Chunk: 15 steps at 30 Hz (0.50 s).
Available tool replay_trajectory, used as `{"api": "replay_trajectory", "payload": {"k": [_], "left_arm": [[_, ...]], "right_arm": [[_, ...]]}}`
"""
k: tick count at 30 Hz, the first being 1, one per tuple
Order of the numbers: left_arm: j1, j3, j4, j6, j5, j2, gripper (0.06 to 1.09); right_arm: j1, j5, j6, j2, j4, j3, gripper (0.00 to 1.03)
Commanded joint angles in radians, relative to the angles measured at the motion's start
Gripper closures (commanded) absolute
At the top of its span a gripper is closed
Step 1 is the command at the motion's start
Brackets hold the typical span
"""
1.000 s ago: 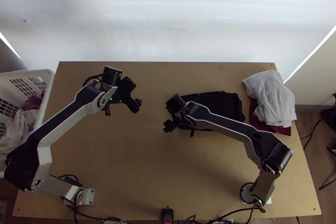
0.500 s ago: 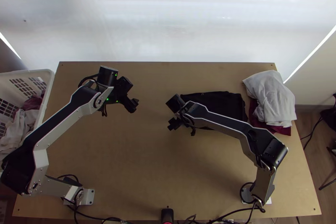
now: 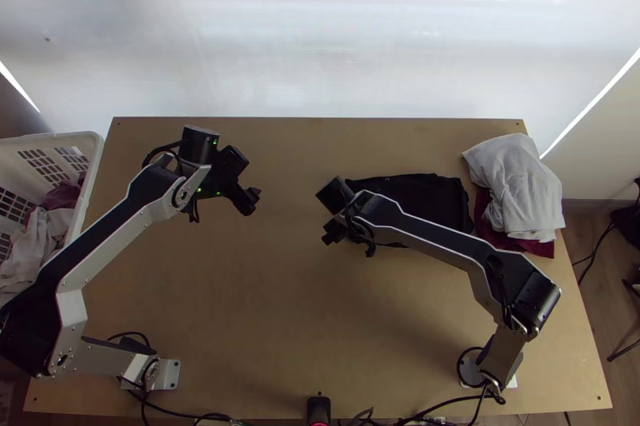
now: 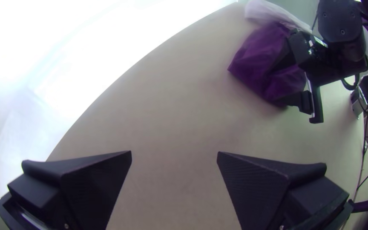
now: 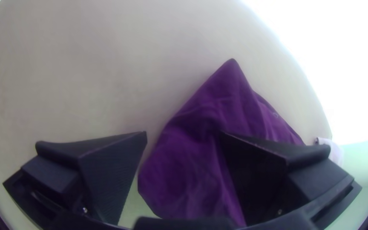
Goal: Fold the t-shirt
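A black t-shirt (image 3: 424,196) lies as a compact folded bundle right of the table's middle, partly under the right arm; in the right wrist view the cloth (image 5: 209,115) looks purple and slightly wrinkled. Over its left edge is the right gripper (image 3: 334,231), whose fingers in its wrist view (image 5: 184,134) stand apart, one above bare table and one above the cloth, gripping nothing. The left gripper (image 3: 248,201) is left of the shirt, away from it. In the left wrist view this gripper (image 4: 174,153) is open over bare wood, with the shirt (image 4: 256,64) farther off beside the right gripper.
A grey-white cloth (image 3: 520,186) lies on a dark red one (image 3: 538,248) at the table's right edge. A white basket (image 3: 94,162) holding clothes stands at the left. Bare table (image 3: 280,306) stretches between the arms, with cables along the near edge.
The left gripper has shifted left, away from the shirt. The right gripper has moved a little to the right, toward the shirt, whose right edge has also shifted slightly right.
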Motion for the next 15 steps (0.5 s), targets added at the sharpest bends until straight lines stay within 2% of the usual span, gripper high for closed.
{"api": "replay_trajectory", "payload": {"k": [1,9,15], "left_arm": [[0.007,-0.018,-0.002,0.005,-0.001,-0.019,0.11],[0.012,-0.047,-0.002,0.017,-0.001,-0.039,0.11],[0.025,-0.050,-0.002,0.025,-0.001,-0.048,0.11]], "right_arm": [[0.010,0.013,0.001,0.009,-0.002,-0.016,0.24],[0.007,0.024,0.010,0.078,-0.002,-0.002,0.22],[0.001,0.088,0.012,0.121,0.001,-0.011,0.22]]}}
